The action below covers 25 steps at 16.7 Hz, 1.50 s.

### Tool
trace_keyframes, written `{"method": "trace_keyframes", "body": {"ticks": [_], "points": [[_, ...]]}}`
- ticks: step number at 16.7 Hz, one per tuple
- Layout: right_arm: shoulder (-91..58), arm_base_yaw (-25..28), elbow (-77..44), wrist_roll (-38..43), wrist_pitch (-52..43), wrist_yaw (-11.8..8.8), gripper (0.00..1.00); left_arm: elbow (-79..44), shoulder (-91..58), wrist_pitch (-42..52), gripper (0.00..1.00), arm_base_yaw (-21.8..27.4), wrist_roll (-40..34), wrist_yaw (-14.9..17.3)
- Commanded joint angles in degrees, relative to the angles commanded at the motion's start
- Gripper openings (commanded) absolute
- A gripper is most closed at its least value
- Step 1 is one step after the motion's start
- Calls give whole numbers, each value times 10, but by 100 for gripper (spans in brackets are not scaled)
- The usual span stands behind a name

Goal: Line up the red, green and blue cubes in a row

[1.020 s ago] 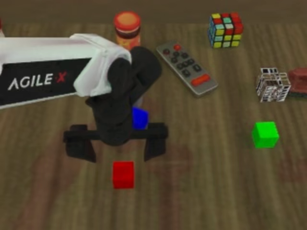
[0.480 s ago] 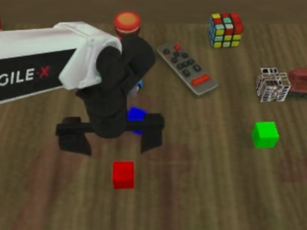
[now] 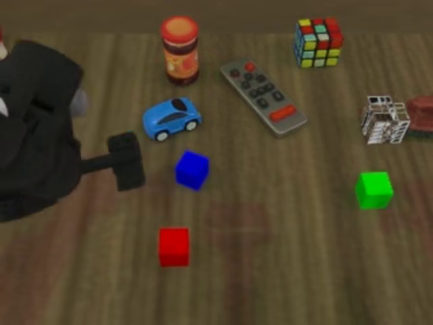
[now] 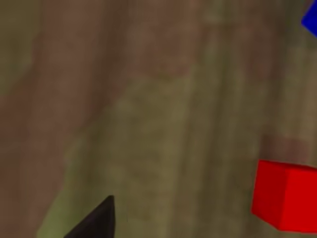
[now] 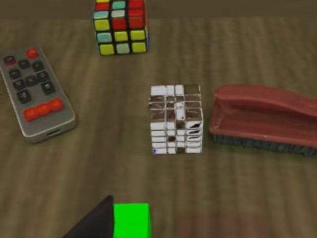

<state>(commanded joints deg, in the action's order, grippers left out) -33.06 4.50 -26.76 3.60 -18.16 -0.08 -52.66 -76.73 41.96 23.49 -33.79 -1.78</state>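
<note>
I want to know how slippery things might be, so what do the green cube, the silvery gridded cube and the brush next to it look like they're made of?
Green cube: looks like plain matte plastic or painted wood; flat even colour, no glare.
Silvery gridded cube: seems mirror-finished, chrome-like plastic or metal; its tiles show broken dark and white reflections.
Brush: smooth reddish-brown back, plastic or lacquered wood, with a soft sheen; dark bristles underneath.

Toy car (image 3: 172,118), jar (image 3: 180,50), remote (image 3: 263,96), multicoloured puzzle cube (image 3: 317,42), silvery puzzle cube (image 3: 384,120), brush (image 5: 265,119).

Left claw (image 3: 127,161) (far left), 3 cubes apart
</note>
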Motion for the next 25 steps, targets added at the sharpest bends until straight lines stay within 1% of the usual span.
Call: {"method": "trace_keyframes", "body": {"ticks": [4, 8, 11, 14, 18, 25], "points": [[-259, 29, -169, 22, -125, 1, 100, 175, 230, -108, 100, -85, 62, -1], [-494, 57, -331, 45, -246, 3, 100, 342, 456, -219, 100, -161, 150, 2], [-635, 75, -440, 60, -322, 3, 100, 432, 587, -293, 100, -201, 217, 6], [-750, 89, -529, 72, -379, 3, 100, 489, 680, -359, 100, -228, 279, 12], [-830, 100, -598, 80, -419, 2, 100, 524, 759, -414, 100, -245, 332, 17], [-837, 98, -601, 80, -419, 2, 100, 527, 767, -420, 100, -246, 338, 18]]}}
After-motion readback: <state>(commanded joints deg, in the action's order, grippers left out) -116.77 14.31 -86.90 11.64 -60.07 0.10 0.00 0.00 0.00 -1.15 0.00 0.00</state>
